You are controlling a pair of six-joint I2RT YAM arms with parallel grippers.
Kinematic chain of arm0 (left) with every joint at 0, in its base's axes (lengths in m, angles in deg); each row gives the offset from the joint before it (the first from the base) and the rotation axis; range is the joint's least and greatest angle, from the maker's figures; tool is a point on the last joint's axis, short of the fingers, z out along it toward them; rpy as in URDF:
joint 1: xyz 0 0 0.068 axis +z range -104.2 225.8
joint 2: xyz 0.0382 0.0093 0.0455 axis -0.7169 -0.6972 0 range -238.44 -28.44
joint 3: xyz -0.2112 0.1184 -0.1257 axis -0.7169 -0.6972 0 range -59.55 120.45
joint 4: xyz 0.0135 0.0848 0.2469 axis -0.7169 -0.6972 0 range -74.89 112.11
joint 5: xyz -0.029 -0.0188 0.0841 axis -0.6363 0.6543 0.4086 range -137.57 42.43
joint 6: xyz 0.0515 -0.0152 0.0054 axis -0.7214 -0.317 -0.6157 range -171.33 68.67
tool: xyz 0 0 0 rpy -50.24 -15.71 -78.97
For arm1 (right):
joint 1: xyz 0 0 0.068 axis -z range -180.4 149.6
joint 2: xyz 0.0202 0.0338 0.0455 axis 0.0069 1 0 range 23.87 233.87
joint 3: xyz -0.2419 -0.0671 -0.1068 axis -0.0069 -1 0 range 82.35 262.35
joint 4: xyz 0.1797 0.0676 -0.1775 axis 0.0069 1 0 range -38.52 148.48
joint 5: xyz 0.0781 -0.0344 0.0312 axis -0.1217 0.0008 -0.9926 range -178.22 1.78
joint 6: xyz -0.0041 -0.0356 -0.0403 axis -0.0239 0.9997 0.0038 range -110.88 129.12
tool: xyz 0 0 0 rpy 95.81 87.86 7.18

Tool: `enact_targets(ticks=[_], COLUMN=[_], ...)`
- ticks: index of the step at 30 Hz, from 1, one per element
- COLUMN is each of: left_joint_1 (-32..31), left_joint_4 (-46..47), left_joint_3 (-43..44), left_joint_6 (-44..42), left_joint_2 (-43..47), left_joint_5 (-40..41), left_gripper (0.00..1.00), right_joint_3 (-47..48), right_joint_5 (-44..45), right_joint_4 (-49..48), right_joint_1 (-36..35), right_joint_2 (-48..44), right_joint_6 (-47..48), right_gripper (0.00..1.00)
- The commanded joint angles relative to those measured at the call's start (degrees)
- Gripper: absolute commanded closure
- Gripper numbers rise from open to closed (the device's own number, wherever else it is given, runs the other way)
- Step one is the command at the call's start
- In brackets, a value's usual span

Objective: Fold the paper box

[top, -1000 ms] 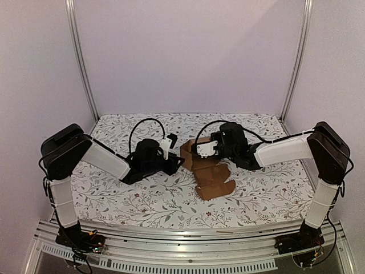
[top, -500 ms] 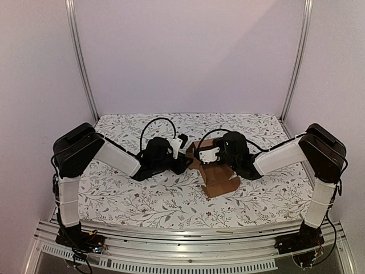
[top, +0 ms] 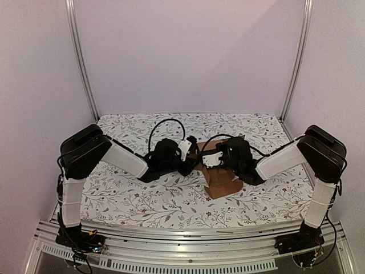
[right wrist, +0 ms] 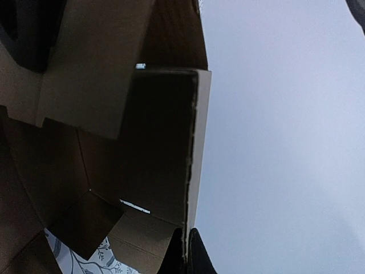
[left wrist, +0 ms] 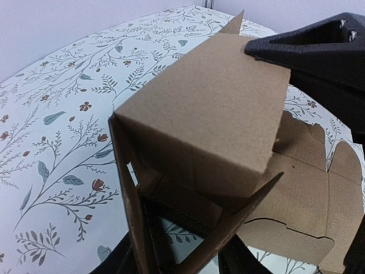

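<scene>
Paper box (top: 221,178) stands between right claw (right wrist: 186,252), pinching its panel, and left claw (top: 191,164), grip unclear.

View from my left wrist. The paper box (left wrist: 211,114), half erected, fills the frame: one brown panel tilts upward, with further flaps lying flat at right on the floral cloth (left wrist: 51,131). The black right gripper (left wrist: 285,44) meets the panel's upper right corner. My left gripper (left wrist: 177,264) flanks the lower flaps; contact unclear.

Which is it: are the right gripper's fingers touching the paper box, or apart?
Touching. The right wrist view shows the fingers pinching the bottom edge of a paper box panel, with no gap.
</scene>
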Motion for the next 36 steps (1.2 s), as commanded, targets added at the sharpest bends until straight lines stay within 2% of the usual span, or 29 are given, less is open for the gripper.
enact_targets(ticks=[1, 7, 20, 26, 30, 36], left_joint_1=[-1.18, -1.94, -3.88, -5.32, -5.74, -6.53], left_joint_4=[6.63, 14.66, 22.96, 22.69, 21.43, 20.92], left_joint_3=[-1.42, -4.34, -2.75, 0.07, 2.61, 3.51], left_joint_6=[-1.89, -4.44, -1.79, -2.0, -1.74, -2.57], left_joint_2=[-0.93, -1.94, -5.16, -6.96, -8.15, -8.19], left_joint_5=[1.39, 0.25, 2.07, 2.74, 2.68, 4.41], left_gripper=[0.58, 0.58, 0.58, 0.62, 0.55, 0.59], right_joint_3=[-2.69, -3.16, -2.7, -3.2, -3.41, -2.79], right_joint_5=[-3.28, -2.18, -2.49, -3.04, -3.3, -2.34], right_joint_4=[1.94, 1.37, 10.37, 12.77, 14.03, 14.55], right_joint_1=[-0.63, -0.81, -1.96, -2.19, -2.34, -2.35], right_joint_2=[0.44, -1.25, -3.22, -3.94, -4.18, -4.05], right_joint_6=[1.41, -0.76, -4.04, -4.41, -4.39, -4.85], right_gripper=[1.0, 0.94, 0.98, 0.99, 0.99, 0.99])
